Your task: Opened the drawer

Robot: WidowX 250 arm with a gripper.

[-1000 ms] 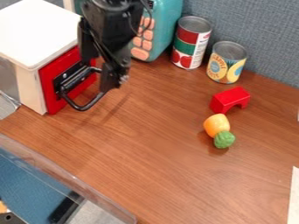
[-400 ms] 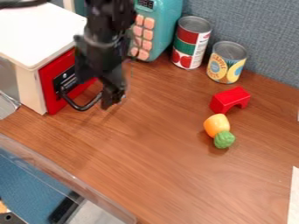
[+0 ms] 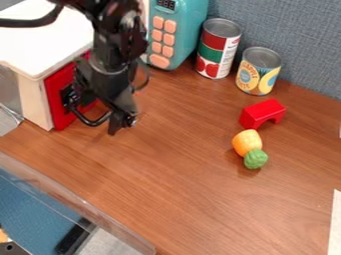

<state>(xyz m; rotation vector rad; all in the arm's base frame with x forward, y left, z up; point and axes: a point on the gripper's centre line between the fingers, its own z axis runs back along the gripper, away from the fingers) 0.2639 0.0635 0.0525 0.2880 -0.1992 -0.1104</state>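
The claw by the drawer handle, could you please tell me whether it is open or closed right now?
Claw: at the black handle; whether open, closed or gripping it cannot be told.

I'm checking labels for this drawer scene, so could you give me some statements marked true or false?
1. The pincer is over the red block. False: the pincer is down beside the drawer's black handle.
2. The drawer front is red. True.
3. Both cans lie on their sides. False: the red-and-green can and the yellow can stand upright.
4. The yellow-and-green toy lies on the wooden surface. True.
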